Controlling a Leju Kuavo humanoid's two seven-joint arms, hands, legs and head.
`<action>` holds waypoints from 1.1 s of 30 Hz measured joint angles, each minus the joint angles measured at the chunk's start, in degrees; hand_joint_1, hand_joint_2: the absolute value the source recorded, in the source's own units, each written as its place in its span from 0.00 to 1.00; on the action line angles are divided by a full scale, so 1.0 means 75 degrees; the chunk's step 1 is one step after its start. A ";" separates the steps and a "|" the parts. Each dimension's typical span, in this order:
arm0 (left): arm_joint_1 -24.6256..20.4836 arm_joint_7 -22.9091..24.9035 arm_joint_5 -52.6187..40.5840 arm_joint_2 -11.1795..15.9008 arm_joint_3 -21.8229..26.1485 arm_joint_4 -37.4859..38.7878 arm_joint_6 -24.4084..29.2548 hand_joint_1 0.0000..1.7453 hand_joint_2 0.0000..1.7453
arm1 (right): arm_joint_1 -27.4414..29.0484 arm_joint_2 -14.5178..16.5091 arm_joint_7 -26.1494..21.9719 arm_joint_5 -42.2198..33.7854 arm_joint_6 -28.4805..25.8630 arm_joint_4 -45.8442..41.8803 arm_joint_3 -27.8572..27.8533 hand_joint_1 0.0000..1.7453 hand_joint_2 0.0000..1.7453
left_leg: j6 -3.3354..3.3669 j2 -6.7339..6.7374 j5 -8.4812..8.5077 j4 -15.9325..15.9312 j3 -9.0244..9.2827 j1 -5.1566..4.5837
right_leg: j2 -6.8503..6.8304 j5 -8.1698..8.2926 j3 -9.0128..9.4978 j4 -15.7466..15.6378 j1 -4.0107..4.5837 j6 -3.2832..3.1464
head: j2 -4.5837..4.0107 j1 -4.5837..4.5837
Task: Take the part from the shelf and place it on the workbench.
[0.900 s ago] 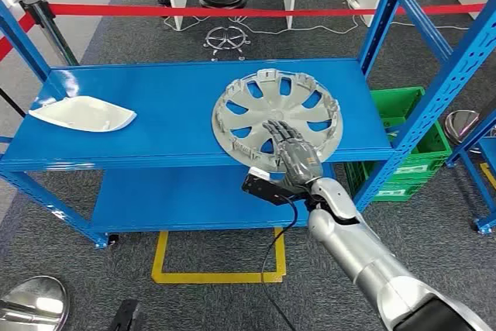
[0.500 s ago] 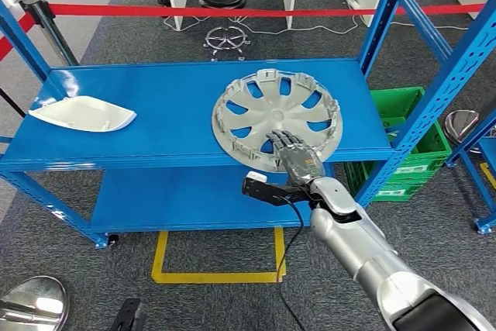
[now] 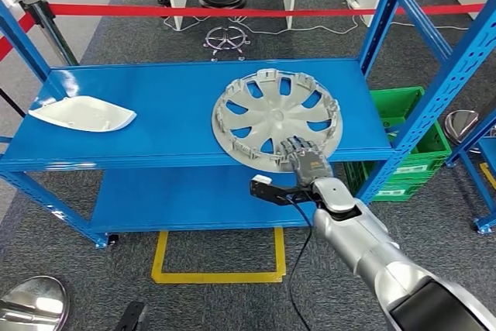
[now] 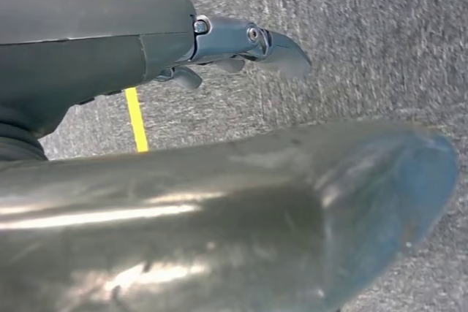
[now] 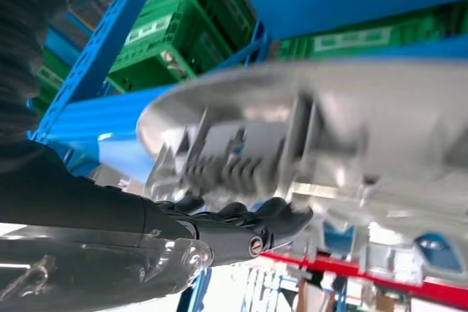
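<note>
On the shelf (image 3: 175, 114), hubcap (image 3: 275, 118) lies flat, ribs up; right hand (image 3: 304, 159) is over its rim.

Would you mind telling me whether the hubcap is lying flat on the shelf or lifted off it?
Lying flat, apparently: the hubcap rests inner side up on the blue shelf, with the right hand over its near rim.

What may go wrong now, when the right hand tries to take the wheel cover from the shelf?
1. The right hand lies on the near rim of the wheel cover, at one edge only; a wide, flat part lifted from one side may tilt and slip out.
2. The cover lies close to the front edge of the blue shelf, so a pull may drag it off before the grip is firm.
3. The blue upright stands close beside it; the rim may strike it.
</note>
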 joint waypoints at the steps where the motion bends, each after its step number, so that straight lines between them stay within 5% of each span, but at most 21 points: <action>1: -0.0001 -0.0013 -0.0052 0.0000 -0.0004 0.0000 -0.0025 0.00 0.00 | -0.0052 0.0003 0.0034 0.0018 -0.0076 0.0042 0.0001 0.00 1.00 | 0.0001 0.0000 0.0002 0.0000 0.0000 0.0000 | 0.0000 0.0002 0.0000 0.0000 0.0000 0.0000 | 0.0000 0.0001; 18: -0.0005 0.0162 -0.0403 -0.0005 -0.0106 0.0000 -0.0052 0.00 0.00 | -0.0266 0.0071 0.0234 0.0417 -0.1076 0.0403 -0.0093 0.00 1.00 | 0.0005 0.0000 0.0008 0.0000 -0.0002 0.0000 | -0.0001 0.0005 -0.0001 0.0000 0.0000 0.0003 | 0.0000 0.0001; 33: -0.0009 0.0169 -0.0411 -0.0003 -0.0112 0.0000 -0.0047 0.00 0.00 | -0.0147 0.0349 0.0070 0.0810 -0.0442 0.0687 -0.0121 0.00 1.00 | 0.0005 0.0000 0.0008 0.0000 -0.0004 0.0001 | -0.0001 0.0005 -0.0005 0.0000 0.0001 0.0003 | 0.0000 0.0000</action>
